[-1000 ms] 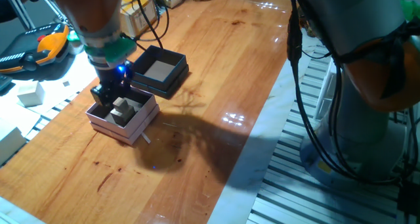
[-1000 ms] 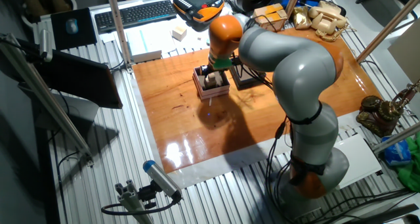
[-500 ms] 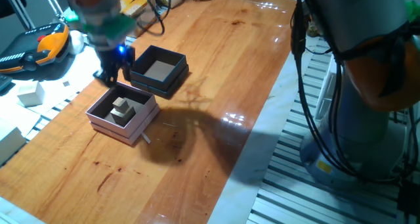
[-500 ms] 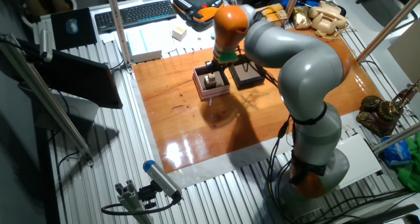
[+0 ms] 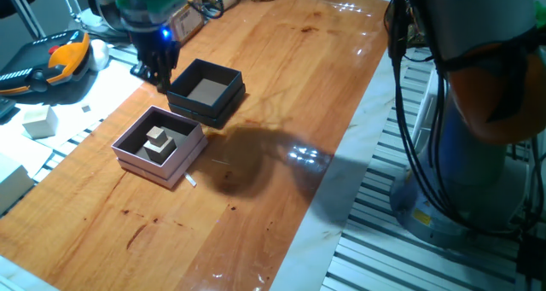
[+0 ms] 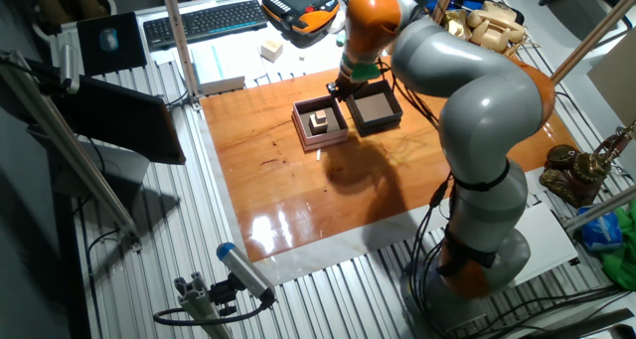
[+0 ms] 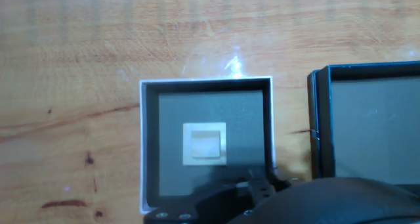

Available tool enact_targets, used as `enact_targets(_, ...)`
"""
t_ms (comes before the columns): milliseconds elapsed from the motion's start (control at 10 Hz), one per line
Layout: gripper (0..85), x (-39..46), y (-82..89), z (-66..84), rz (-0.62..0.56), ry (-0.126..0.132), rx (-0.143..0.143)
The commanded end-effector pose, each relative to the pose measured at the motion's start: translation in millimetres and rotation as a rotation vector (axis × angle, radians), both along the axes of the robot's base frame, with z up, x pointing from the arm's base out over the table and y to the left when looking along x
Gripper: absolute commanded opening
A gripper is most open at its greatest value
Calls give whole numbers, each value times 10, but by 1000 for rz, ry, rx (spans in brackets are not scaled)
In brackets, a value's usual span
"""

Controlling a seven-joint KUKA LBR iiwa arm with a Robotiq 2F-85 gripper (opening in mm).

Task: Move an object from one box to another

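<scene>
- Pink box (image 5: 159, 146): on bench (image 5: 281, 95), holds small pale block (image 5: 157, 139).
- Black box (image 5: 206, 92): just beside pink box.
- Claw (image 5: 156, 65): above the bench, carrying nothing; jaw spread cannot be told.

Two shallow square boxes sit below the jaws: one black box (image 5: 205, 92), one pink box (image 5: 159, 144). One pale wooden block (image 5: 157, 142) lies on a larger block in the pink one.

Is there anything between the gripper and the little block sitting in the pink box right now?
Nothing visible is. The block sits on a larger block in the open-topped pink box, with no lid or other item over it. The gripper hangs above the table near the black box, apart from the block, and the space between them looks free.
</scene>
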State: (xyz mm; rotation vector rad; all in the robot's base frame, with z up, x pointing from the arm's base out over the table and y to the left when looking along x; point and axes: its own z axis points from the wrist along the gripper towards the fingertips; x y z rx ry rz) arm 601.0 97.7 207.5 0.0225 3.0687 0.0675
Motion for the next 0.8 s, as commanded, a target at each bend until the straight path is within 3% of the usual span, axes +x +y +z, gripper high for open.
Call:
enact_targets(0,0,-11,-34,33,8,0,-2)
enact_targets(400,0,-64,-140,203,50,-3,-55)
enact_targets(700,0,-95,-179,267,67,16,-57)
